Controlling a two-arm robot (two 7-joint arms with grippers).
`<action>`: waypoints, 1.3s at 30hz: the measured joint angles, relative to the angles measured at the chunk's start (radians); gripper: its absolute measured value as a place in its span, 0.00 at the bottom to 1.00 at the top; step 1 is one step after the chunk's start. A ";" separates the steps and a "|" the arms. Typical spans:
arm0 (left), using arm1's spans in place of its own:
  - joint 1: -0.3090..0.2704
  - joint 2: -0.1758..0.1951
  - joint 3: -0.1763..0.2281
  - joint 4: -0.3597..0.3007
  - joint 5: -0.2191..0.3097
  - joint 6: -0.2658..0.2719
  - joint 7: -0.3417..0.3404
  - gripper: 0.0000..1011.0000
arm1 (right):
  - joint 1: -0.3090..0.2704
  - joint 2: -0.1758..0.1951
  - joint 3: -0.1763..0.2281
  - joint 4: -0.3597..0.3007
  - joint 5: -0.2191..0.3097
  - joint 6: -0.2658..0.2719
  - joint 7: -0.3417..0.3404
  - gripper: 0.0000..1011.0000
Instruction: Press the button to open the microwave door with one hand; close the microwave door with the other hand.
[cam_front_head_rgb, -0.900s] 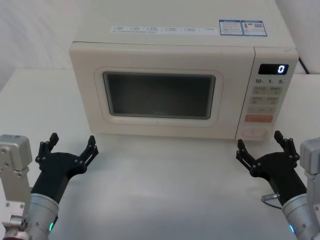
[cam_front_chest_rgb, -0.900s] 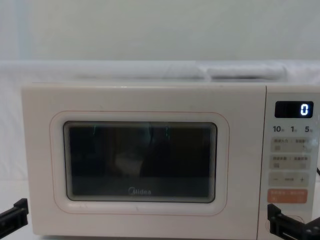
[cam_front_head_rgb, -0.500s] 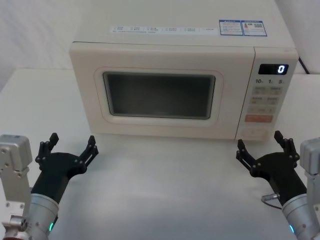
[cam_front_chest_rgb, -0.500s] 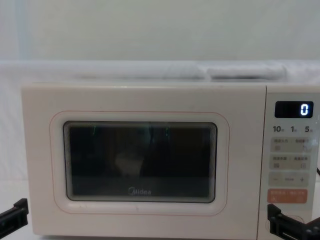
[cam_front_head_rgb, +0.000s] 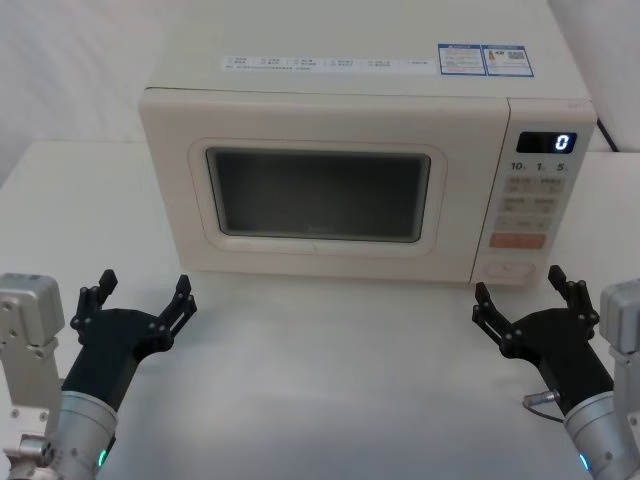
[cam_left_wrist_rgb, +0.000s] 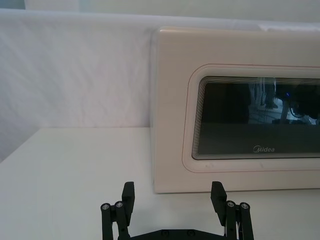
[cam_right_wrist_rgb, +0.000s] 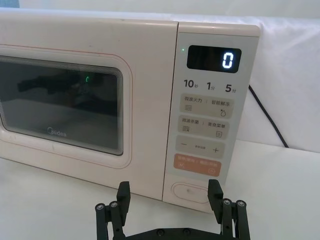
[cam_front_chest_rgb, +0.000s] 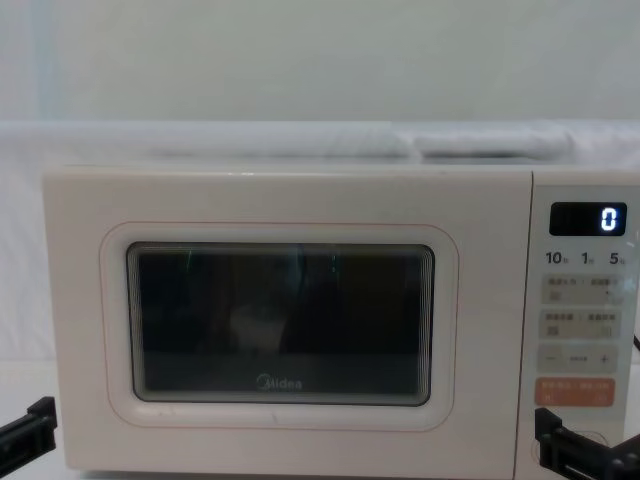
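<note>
Right gripper (cam_front_head_rgb: 525, 302) is still roughly level with the button (cam_front_head_rgb: 508, 268); both grippers' fingers stay spread.

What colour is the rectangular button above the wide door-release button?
Orange, clearest in the right wrist view.

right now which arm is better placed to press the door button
The right gripper: open, it sits just in front of the button low on the control panel. The left gripper sits off the microwave door's far corner.
</note>
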 joint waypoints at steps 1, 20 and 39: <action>0.000 0.000 0.000 0.000 0.000 0.000 0.000 0.99 | 0.000 0.000 0.000 0.000 0.000 0.000 0.000 0.99; 0.000 0.000 0.000 0.000 0.000 0.000 0.000 0.99 | 0.000 0.000 0.000 0.000 0.000 0.000 0.000 0.79; 0.000 0.000 0.000 0.000 0.000 0.000 0.000 0.99 | 0.000 0.000 0.000 0.000 0.000 0.000 0.000 0.19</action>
